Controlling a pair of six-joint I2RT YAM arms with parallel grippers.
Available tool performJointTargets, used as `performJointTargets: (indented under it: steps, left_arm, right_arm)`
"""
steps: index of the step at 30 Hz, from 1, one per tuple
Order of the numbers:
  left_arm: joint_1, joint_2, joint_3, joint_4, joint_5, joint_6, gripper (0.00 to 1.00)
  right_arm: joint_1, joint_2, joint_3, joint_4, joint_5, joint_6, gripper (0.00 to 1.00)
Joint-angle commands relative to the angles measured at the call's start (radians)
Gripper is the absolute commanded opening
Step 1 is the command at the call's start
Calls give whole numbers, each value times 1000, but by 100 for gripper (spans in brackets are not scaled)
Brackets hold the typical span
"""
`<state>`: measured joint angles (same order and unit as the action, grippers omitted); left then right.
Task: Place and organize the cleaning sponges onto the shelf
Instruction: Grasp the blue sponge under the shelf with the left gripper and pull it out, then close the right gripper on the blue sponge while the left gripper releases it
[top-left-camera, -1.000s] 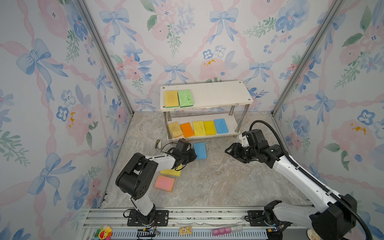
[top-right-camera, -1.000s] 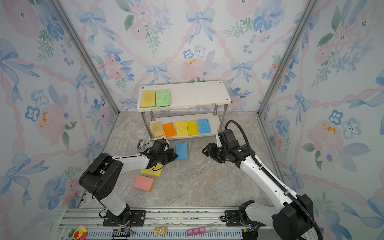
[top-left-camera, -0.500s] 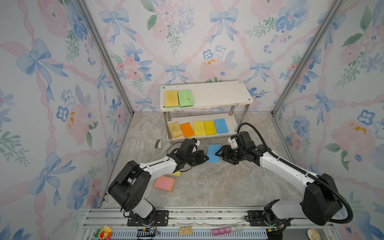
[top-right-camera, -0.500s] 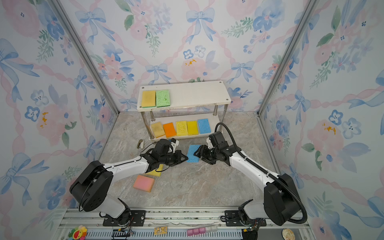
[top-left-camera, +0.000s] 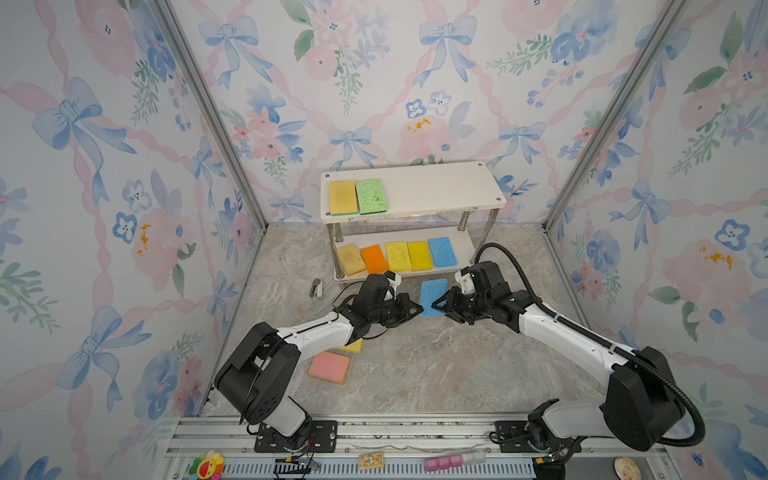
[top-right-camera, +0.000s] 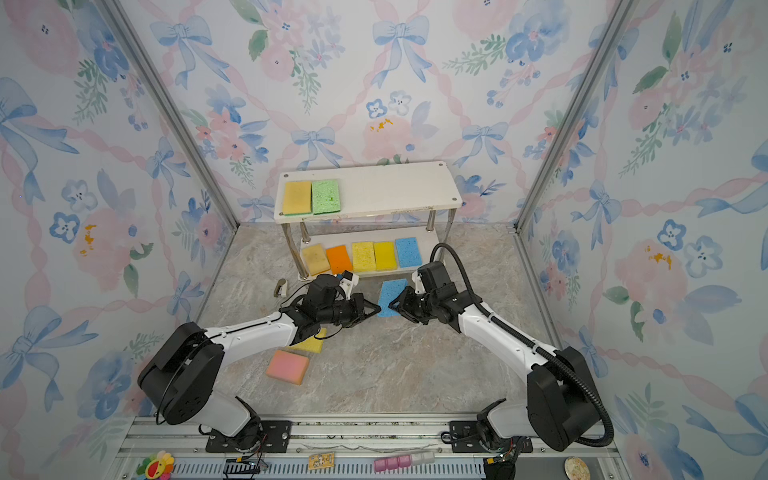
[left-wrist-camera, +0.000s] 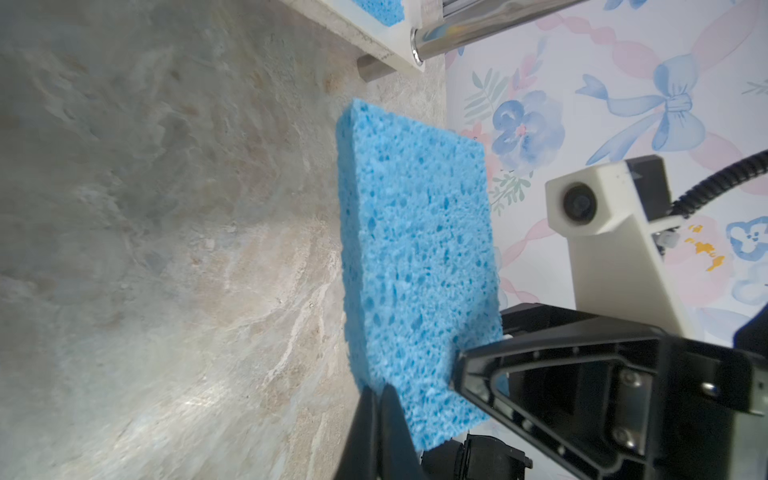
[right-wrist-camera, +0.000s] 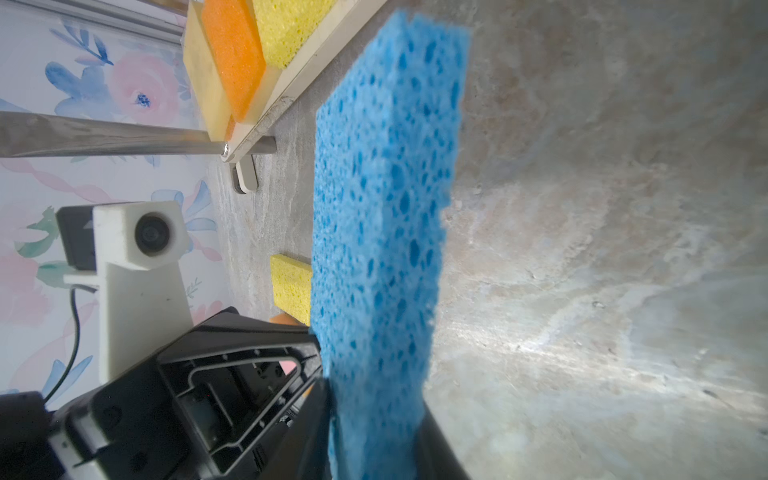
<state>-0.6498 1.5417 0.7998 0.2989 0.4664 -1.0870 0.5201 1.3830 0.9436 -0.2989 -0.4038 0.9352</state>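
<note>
A blue sponge (top-left-camera: 432, 293) (top-right-camera: 390, 293) hangs on edge well above the floor in front of the shelf (top-left-camera: 436, 187) (top-right-camera: 395, 187), pinched from both sides. My left gripper (top-left-camera: 417, 309) (left-wrist-camera: 376, 395) is shut on its lower corner. My right gripper (top-left-camera: 435, 305) (right-wrist-camera: 374, 415) has closed across the blue sponge (right-wrist-camera: 382, 208), one finger on each face. The top board carries a yellow sponge (top-left-camera: 343, 197) and a green sponge (top-left-camera: 371, 196). A row of several sponges (top-left-camera: 398, 255) fills the lower board. A pink sponge (top-left-camera: 329, 367) and a yellow sponge (top-left-camera: 353, 345) lie on the floor.
A small metal clip (top-left-camera: 318, 288) lies on the floor left of the shelf's front post. The yellow floor sponge is partly under my left forearm. Patterned walls close in on three sides, and the arms' rail (top-left-camera: 415, 432) runs along the front.
My left gripper carried the blue sponge rightward from its floor spot to the middle. My right arm swung in leftward and its jaws closed on the sponge.
</note>
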Motion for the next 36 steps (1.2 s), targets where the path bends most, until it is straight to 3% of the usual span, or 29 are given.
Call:
performJointTargets:
  steps: [1, 3, 7, 9, 13, 17, 22, 27, 31, 36]
  left_arm:
    - [-5, 3, 1, 63, 26, -30, 19]
    - [-4, -4, -3, 73, 25, -30, 29]
    - [32, -29, -7, 112, 74, -19, 64]
    - [71, -34, 0, 152, 137, -23, 77]
    - [117, -28, 54, 202, 279, -25, 91]
    - [134, -17, 87, 213, 331, -27, 94]
    - [144, -10, 111, 224, 338, -36, 94]
    - [166, -24, 108, 295, 329, -89, 87]
    - [177, -44, 94, 349, 326, -131, 78]
    - [177, -62, 61, 402, 321, -170, 51]
  right_arm:
    - [0, -31, 20, -38, 9, -25, 17]
    - [-4, -43, 33, -65, 11, -43, 16]
    - [-48, -64, 70, -135, -40, -127, 15]
    - [-95, -63, 89, -155, -142, -179, 16]
    - [-148, -50, 169, -198, -358, -264, 18]
    - [-130, -30, 274, -281, -440, -330, 18]
    - [-90, -28, 288, -162, -502, -221, 18]
    - [-33, -6, 301, -151, -520, -212, 18]
    - [-27, -1, 284, -143, -511, -203, 18]
    - [-38, 5, 285, -181, -475, -219, 19]
